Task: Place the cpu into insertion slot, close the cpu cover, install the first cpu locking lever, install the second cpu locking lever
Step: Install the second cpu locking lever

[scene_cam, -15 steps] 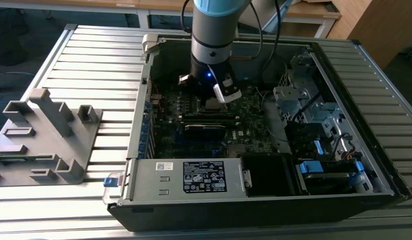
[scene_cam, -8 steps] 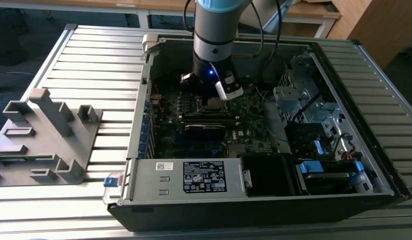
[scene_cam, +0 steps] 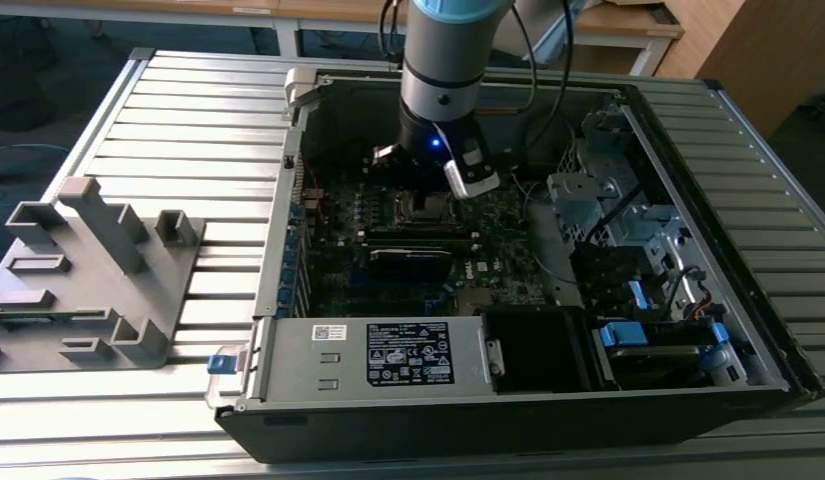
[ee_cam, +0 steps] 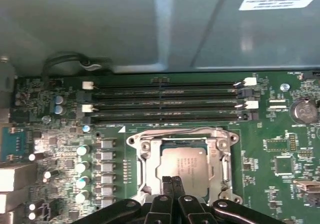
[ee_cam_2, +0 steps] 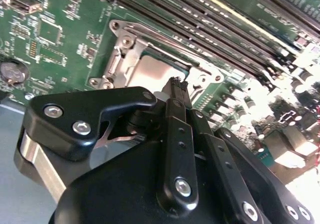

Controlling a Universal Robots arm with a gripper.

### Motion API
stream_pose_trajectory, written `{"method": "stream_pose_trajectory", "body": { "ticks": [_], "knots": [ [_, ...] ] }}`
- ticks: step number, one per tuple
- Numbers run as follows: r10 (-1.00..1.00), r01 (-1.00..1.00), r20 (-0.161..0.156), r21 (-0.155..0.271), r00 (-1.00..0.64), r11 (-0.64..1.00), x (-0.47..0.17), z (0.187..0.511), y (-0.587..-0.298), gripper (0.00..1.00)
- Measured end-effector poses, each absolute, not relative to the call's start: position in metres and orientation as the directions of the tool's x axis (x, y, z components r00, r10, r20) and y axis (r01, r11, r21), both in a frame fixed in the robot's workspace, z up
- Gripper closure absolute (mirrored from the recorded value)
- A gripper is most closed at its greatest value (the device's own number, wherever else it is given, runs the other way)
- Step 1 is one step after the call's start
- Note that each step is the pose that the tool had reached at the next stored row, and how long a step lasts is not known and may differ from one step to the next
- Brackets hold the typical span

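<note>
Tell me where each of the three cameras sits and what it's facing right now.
Exterior view: off the arm, above the open computer case, looking down on the arm over the motherboard.
First wrist view: on the arm, facing the cpu inside the cpu cover; fingers show.
Second wrist view: on the arm, looking obliquely along the gripper at the cpu.
Both wrist views share the cpu, cover and memory slots.

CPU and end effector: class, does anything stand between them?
Nothing visible does. In both wrist views the end effector sits directly over the cpu, which lies in its socket with the cpu cover framing it.
</note>
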State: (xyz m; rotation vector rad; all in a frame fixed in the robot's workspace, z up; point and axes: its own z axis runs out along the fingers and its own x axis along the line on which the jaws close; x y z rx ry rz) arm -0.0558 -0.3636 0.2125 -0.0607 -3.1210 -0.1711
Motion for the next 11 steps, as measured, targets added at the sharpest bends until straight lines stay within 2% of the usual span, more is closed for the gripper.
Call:
{"method": "stream_pose_trajectory", "body": {
  "ticks": [11],
  "knots": [
    [0.038,0.04,0.019,0.104,-0.999,0.994,-0.0493,0.2154,-0.3603,0.9]
  ]
}}
